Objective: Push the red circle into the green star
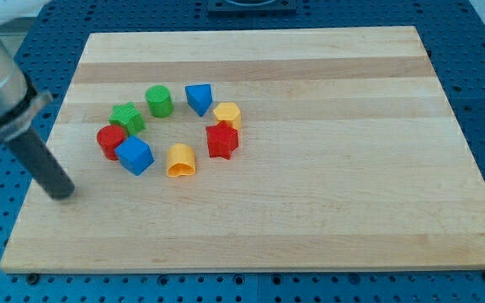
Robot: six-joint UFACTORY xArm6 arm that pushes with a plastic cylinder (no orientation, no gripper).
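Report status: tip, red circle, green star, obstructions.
My tip at the view's left, apart from all blocks. Red circle already touching green star. Blue cube against the circle's lower right.

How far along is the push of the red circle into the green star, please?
It looks nearly done: the red circle already sits against the green star. Nothing is being pushed; my tip rests left of and below the blocks, touching none. At most a closing nudge remains.

A single camera looks down at an angle from beyond the wooden board's [310, 168] near edge, taking in the whole board.
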